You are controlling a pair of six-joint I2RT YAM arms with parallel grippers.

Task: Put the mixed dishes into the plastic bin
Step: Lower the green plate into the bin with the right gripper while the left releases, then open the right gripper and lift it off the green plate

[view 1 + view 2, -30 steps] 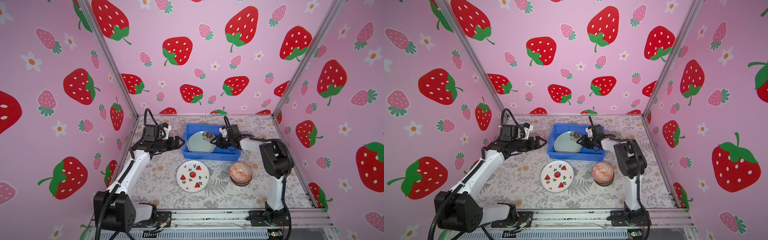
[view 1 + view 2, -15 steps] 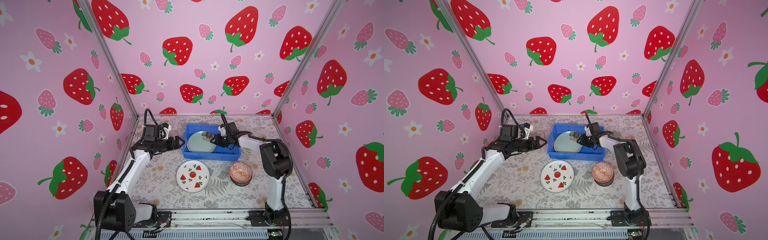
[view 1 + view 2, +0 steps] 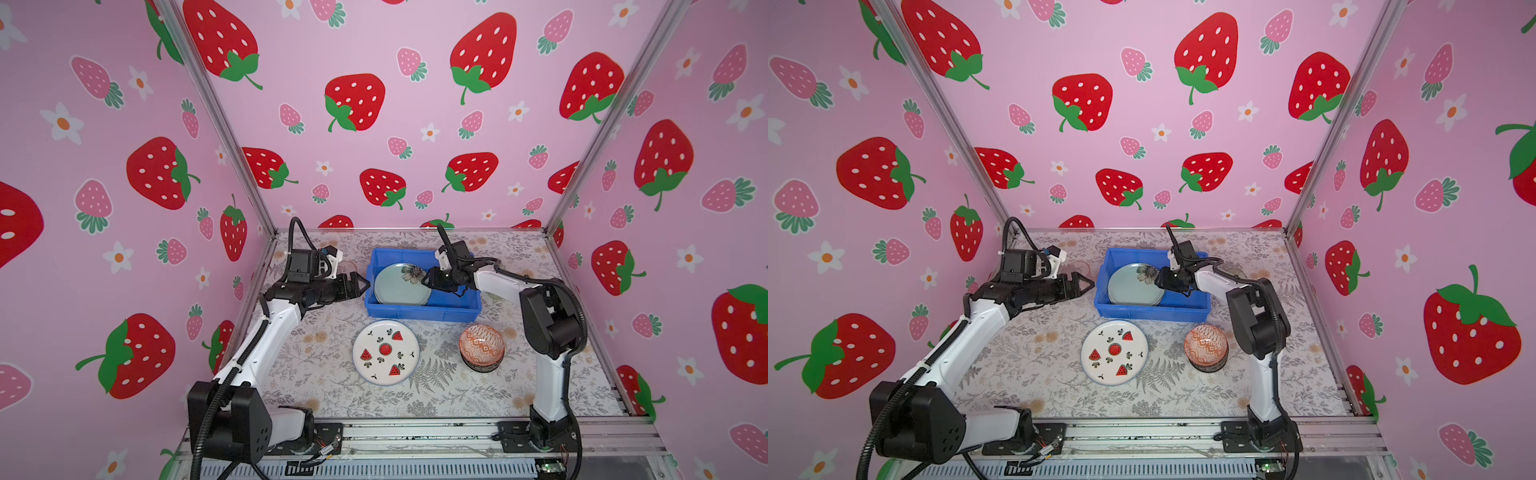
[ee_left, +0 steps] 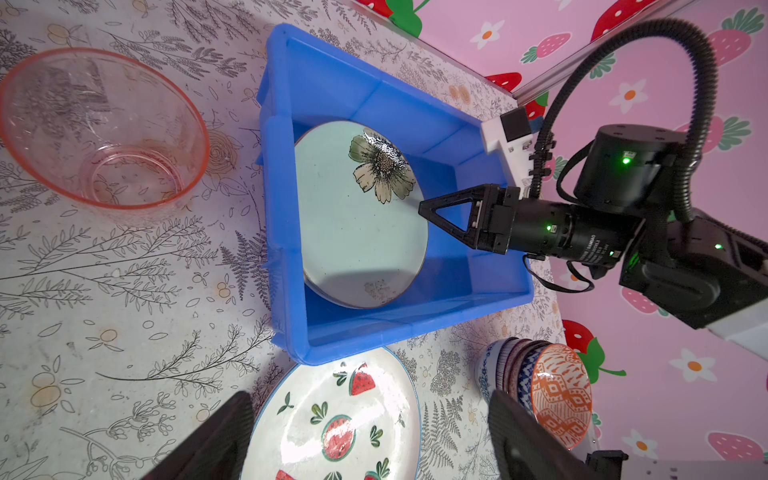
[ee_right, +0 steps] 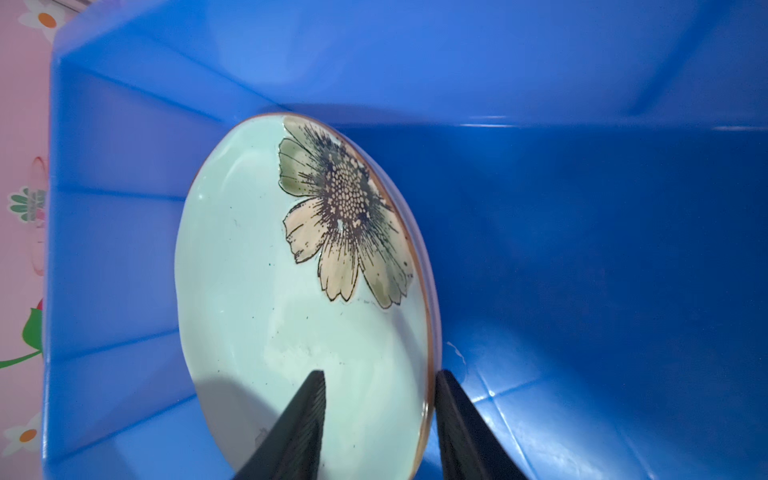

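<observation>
The bin (image 3: 419, 312) (image 3: 1150, 311) is set at the back middle of the table (image 3: 324, 386). The green plate (image 3: 397, 286) (image 3: 1131, 286) is seen inside it, in its left half, with the flower print turned toward the right arm. In the right wrist view the plate (image 5: 257, 270) appears tilted, and its near rim seems to be lifted off the bin (image 5: 124, 166) floor. The right gripper (image 3: 424, 279) (image 3: 1156, 277) (image 5: 380, 374) is reached over the bin to that rim. Its jaws are parted, one finger over the plate's face and one just outside the rim, and a clear gap is left on the face side, so no pinch is seen. The left gripper (image 3: 361, 286) (image 3: 1086, 284) is held just left of the bin with its jaws spread wide, and nothing is held between them. A melon plate (image 3: 385, 352) (image 3: 1114, 353) (image 4: 332, 428) is laid flat on the table in front of the bin. To its right an orange bowl (image 3: 482, 343) (image 3: 1206, 343) (image 4: 561, 395) is nested on top of other bowls. In the left wrist view a pink bowl (image 4: 104, 129) is shown on the table near the bin (image 4: 282, 208), on the side away from the right arm.
</observation>
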